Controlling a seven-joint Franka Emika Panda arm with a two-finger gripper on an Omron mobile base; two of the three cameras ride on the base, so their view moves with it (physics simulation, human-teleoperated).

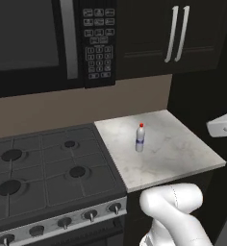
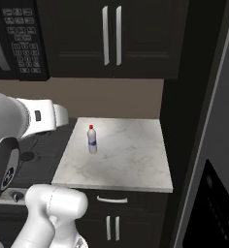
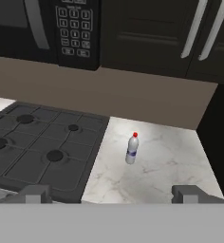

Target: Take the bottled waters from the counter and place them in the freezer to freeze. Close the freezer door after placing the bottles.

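In the left base view a single bottle (image 1: 140,138) stands upright on the counter (image 1: 182,149), near its stove-side edge and about midway between the wall and the front edge; it is slim and top-heavy-looking, so a sideways brush from a finger would likely tip it and let it roll toward the stove (image 1: 48,168) or off the front edge. The microwave (image 1: 43,43) hangs over the stove, and an arm link (image 1: 223,126) reaches in from the right above the counter's far corner. In the right base view the bottle (image 2: 91,140) has bare marble all around, so nothing blocks a grasp; the freezer door (image 2: 211,160) stands just past the counter's right edge, and a wide swing with the bottle could clip it. In the hand view the gripper (image 3: 112,193) hangs with its jaws spread wide and holding nothing, well short of the bottle (image 3: 131,149); coming down off-centre would knock the cap.
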